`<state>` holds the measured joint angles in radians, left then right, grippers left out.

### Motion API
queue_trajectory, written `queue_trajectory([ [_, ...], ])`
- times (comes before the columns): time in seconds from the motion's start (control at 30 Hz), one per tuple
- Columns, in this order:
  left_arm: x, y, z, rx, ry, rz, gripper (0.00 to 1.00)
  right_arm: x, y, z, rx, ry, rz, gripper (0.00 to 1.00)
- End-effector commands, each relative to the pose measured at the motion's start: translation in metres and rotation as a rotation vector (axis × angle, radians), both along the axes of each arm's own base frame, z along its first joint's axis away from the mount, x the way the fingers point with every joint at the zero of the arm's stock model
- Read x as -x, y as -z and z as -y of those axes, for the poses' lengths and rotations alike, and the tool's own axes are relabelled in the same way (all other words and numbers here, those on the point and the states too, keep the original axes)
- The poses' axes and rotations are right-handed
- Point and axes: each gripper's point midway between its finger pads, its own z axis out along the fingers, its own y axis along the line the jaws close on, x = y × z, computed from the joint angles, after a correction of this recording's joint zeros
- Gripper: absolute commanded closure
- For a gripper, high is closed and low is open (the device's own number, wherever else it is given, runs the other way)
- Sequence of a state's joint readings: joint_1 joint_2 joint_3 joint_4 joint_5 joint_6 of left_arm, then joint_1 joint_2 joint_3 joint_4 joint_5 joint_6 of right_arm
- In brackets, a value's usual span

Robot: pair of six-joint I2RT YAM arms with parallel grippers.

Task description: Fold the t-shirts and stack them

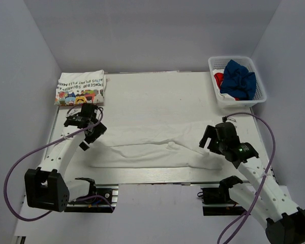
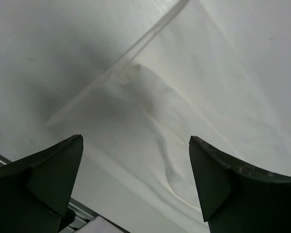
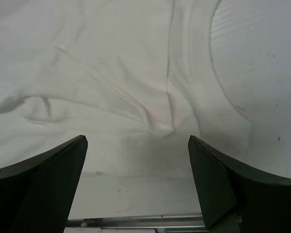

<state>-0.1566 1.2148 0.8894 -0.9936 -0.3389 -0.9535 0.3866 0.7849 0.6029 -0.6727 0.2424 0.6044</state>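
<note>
A plain white t-shirt (image 1: 152,145) lies folded into a long strip across the near part of the table. My left gripper (image 1: 91,133) is open and empty just above its left end; the left wrist view shows that wrinkled cloth (image 2: 155,121) under the open jaws. My right gripper (image 1: 209,142) is open and empty above the shirt's right end; the collar and folds (image 3: 160,111) show in the right wrist view. A folded white tee with colourful print and black lettering (image 1: 81,87) lies at the far left. A navy blue tee (image 1: 240,77) and something red (image 1: 219,79) sit in the basket.
A white plastic lattice basket (image 1: 258,81) stands at the far right corner. Grey walls enclose the table. The table's near metal edge (image 1: 157,175) runs just below the shirt. Purple cables loop beside both arms.
</note>
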Motion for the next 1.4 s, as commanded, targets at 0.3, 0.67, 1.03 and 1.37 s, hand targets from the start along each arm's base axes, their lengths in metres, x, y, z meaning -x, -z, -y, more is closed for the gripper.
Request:
queue_trajectory([
  [0.3,-0.089,-0.002,0.039,0.108,0.133,0.085,0.00,-0.070,-0.049,-0.071,-0.183,-0.250,0.225,0.10],
  [0.67,-0.022,0.068,0.027,0.049,0.122,-0.190,0.00,-0.069,-0.009,-0.063,-0.130,-0.215,0.120,0.10],
  [1.03,0.005,0.022,0.000,-0.042,0.030,-0.137,0.00,-0.061,-0.001,-0.052,-0.087,-0.204,0.113,0.10],
  [1.37,-0.066,0.005,0.038,0.063,0.220,0.032,0.00,-0.082,0.009,-0.073,-0.114,-0.269,0.082,0.10],
])
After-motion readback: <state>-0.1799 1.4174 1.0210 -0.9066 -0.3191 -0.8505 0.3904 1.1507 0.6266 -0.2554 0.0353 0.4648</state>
